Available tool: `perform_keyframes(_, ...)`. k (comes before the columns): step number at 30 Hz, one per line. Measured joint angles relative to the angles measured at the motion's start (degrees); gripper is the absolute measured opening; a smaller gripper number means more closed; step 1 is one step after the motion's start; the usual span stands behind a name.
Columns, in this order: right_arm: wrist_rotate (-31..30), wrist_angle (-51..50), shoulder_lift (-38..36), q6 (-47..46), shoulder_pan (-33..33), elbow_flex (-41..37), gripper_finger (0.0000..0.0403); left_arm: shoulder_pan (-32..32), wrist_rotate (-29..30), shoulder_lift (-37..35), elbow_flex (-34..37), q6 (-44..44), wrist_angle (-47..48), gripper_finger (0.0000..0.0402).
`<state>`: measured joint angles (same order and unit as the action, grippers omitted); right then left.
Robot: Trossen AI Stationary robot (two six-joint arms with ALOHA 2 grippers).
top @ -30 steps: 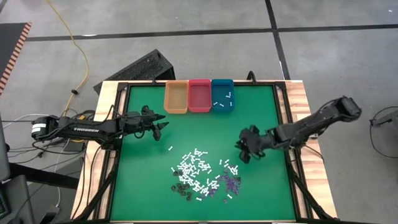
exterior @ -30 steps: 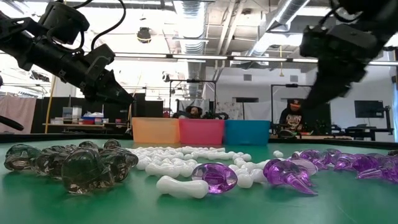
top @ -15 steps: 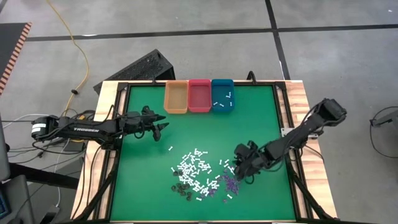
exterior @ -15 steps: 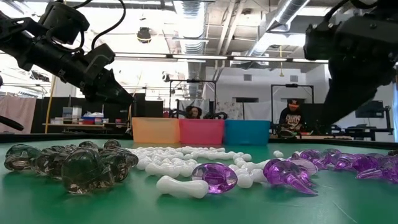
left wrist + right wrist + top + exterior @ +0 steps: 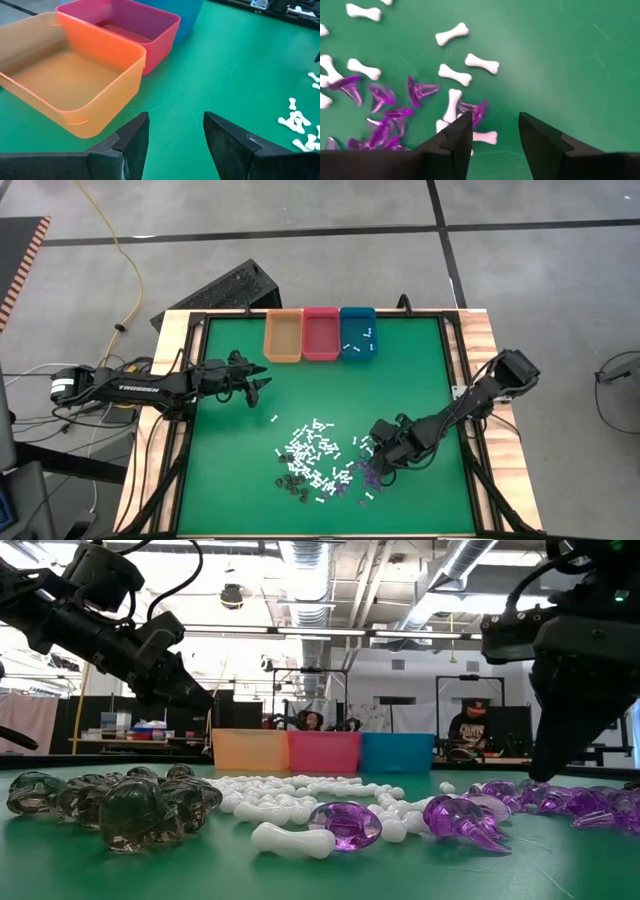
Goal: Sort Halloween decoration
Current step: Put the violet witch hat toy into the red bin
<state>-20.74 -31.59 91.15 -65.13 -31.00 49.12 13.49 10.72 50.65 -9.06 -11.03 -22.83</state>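
The right gripper (image 5: pixel 372 465) is stretched low over the purple bits (image 5: pixel 372 473) at lower centre-right, fingers spread and empty; the left gripper (image 5: pixel 262 384) hovers mid-left, spread.

**Plastics on felt-like green**

The table's green mat (image 5: pixel 230 480) looks matt and finely textured, framed by pale wood edging (image 5: pixel 488 350). The orange bin (image 5: pixel 75 85), pink bin (image 5: pixel 135 25) and teal bin (image 5: pixel 357 333) are smooth, slightly translucent plastic. White bones (image 5: pixel 454 75) are glossy opaque plastic; purple bits (image 5: pixel 422 91) clear and shiny; dark pieces (image 5: pixel 130 810) smoky, glassy. Both grippers' fingers (image 5: pixel 457 137) are matt black.
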Motion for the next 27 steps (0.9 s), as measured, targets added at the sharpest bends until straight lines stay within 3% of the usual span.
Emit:
perform_keyframes(18, 3.06, 0.74, 0.05, 1.18, 1.58, -1.4, 0.0185, 0.0, 0.07, 0.0, 0.0, 0.03, -0.07, 0.0179)
perform_keyframes(27, 3.04, 0.74, -0.02, 8.13, 3.85, -1.4, 0.0185, 0.0, 0.11, 0.0, 0.0, 0.03, -0.11, 0.0179)
